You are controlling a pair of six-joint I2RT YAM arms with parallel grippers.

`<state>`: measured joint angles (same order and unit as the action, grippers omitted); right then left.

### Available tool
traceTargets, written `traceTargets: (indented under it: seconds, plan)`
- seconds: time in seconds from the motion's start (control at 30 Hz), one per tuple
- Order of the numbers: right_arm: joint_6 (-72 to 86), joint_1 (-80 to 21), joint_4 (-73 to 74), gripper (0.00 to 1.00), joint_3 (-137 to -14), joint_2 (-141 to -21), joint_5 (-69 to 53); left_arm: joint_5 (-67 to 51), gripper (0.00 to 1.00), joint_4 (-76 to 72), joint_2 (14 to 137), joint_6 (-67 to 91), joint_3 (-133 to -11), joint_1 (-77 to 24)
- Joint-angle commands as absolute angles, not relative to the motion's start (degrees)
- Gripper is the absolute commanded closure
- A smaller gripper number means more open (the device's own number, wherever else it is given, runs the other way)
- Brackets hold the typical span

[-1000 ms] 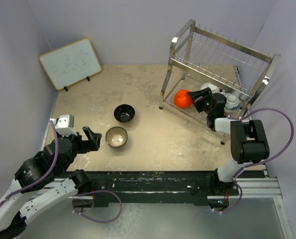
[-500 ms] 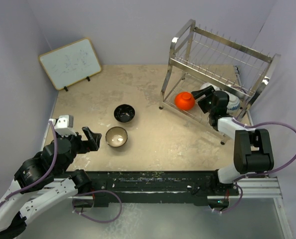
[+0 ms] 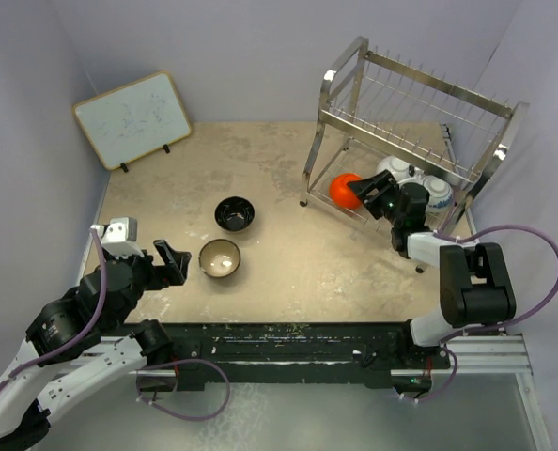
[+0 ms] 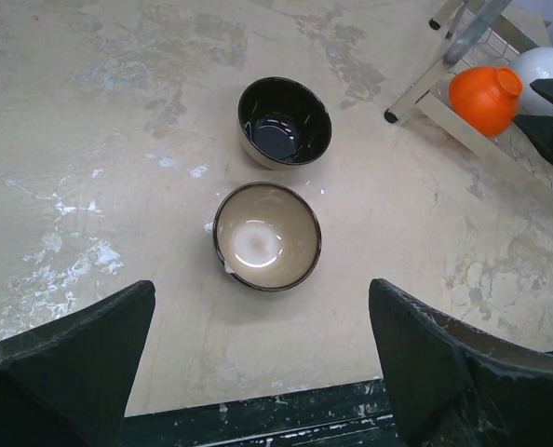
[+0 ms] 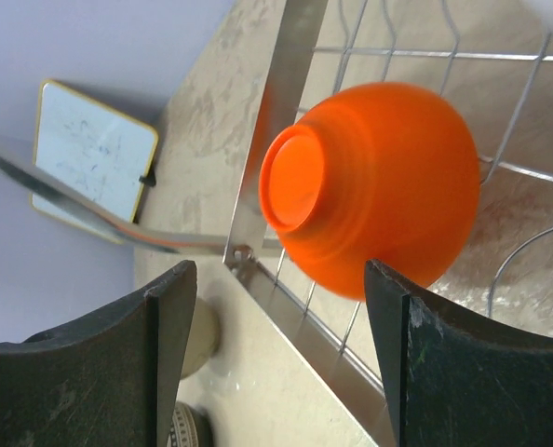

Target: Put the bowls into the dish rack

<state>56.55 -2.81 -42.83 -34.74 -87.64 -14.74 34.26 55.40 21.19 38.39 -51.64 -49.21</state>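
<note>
Now the right hand (image 5: 275, 279) is spread just short of the orange bowl (image 5: 379, 186), which lies tilted on the wires of the rack's (image 5: 278, 112) lower tier. It looks free of the fingers, so back straight out without clipping it. At lower left, the left hand (image 4: 260, 293), also spread, hangs short of the tan bowl (image 4: 265, 236), with the black bowl (image 4: 284, 121) just beyond it on the desk (image 4: 90, 112).

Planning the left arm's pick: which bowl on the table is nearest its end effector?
The round tan-brown bowl with a pale inside, ahead of the left end effector; the glossy black bowl lies beyond.
</note>
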Motion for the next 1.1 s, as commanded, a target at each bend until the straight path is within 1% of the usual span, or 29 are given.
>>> traceTargets:
  seconds: [0.0,0.13,0.33,0.63,1.07]
  plan:
    - [56.64,-3.46,-48.18,0.26,-33.69,-83.97,-17.95,34.21,0.01,54.14,21.49,38.84,-51.81,-49.47]
    - [55.96,-3.99,-48.4,0.26,-35.41,-85.09,-19.57,34.32,0.01,54.14,21.88,38.82,-51.85,-49.48]
    - [57.0,-4.13,-50.0,0.26,-38.98,-91.02,-22.17,34.42,0.01,54.23,22.03,38.88,-51.85,-49.46]
    - [60.42,-4.39,-58.57,0.26,-40.79,-98.3,-24.67,34.53,0.01,54.14,23.03,38.69,-51.92,-49.48]
    - [61.05,-4.31,-56.3,0.27,-52.3,-105.54,-23.3,34.69,0.01,54.32,23.17,38.83,-51.92,-49.48]
